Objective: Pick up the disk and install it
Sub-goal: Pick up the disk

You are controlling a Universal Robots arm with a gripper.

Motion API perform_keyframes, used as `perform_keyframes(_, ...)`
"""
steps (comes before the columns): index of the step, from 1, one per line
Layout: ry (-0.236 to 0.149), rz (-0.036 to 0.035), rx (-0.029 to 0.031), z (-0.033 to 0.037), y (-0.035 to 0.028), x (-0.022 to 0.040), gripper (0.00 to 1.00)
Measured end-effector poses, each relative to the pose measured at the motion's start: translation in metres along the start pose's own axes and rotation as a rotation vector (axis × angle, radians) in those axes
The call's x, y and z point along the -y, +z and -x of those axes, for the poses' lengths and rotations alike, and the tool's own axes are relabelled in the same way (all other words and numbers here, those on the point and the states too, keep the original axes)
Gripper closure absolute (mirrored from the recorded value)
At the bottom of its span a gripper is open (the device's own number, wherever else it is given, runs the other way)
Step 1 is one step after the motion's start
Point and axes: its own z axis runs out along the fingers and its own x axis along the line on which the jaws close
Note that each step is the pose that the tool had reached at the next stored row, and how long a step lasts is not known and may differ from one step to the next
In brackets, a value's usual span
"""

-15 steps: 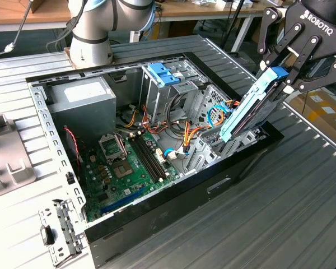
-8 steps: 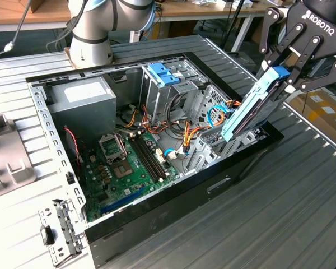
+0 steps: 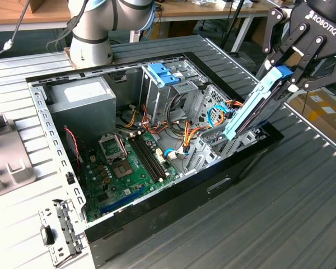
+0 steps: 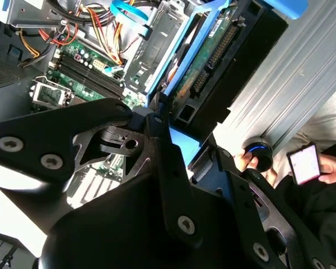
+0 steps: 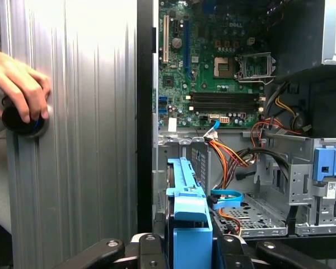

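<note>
The disk (image 3: 251, 107) is a flat drive with bright blue side rails, held tilted on edge over the open computer case (image 3: 173, 196) at the exterior view's right. Its lower end dips toward the metal drive bay (image 3: 210, 120) among orange and blue cables. My gripper (image 3: 289, 72) is shut on the disk's upper blue end. In both wrist views the blue rail runs out from between the black fingers: in the second the disk (image 4: 208, 59) shows its green board edge, and the disk (image 5: 186, 216) points down at the bay floor (image 5: 252, 216).
Inside the case lie a green motherboard (image 3: 129, 162), a grey power-supply box (image 3: 81, 103) and a blue-latched cage (image 3: 163, 74). The arm's base (image 3: 92, 33) stands behind. A person's hand (image 5: 19, 84) rests on a black knob on the ribbed table; another hand holds a phone (image 4: 303, 163).
</note>
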Motion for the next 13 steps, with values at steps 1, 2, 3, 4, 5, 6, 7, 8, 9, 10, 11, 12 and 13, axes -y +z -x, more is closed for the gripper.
perform_keyframes(1,0.0,0.0,0.0,0.0,0.0001,0.0007,0.63)
perform_keyframes(2,0.0,0.0,0.0,0.0,0.0001,0.0012,0.63)
perform_keyframes(3,0.0,0.0,0.0,0.0,0.0002,0.0018,0.63)
perform_keyframes(4,0.0,0.0,0.0,0.0,0.0003,0.0025,0.63)
perform_keyframes(5,0.0,0.0,0.0,0.0,0.0003,0.0035,0.63)
perform_keyframes(6,0.0,0.0,0.0,0.0,0.0004,0.0043,0.63)
perform_keyframes(7,0.0,0.0,0.0,0.0,0.0005,0.0052,0.63)
perform_keyframes(8,0.0,0.0,0.0,0.0,0.0007,0.0071,0.63)
perform_keyframes(9,0.0,0.0,0.0,0.0,0.0009,0.0081,0.63)
perform_keyframes(10,0.0,0.0,0.0,0.0,0.001,0.0089,0.63)
perform_keyframes(11,0.0,0.0,-0.0001,0.0,0.0011,0.0098,0.63)
perform_keyframes(12,0.0,0.0,-0.0001,0.0,0.0012,0.0108,0.63)
perform_keyframes(13,0.0,0.0,-0.0001,0.0,0.0013,0.0114,0.63)
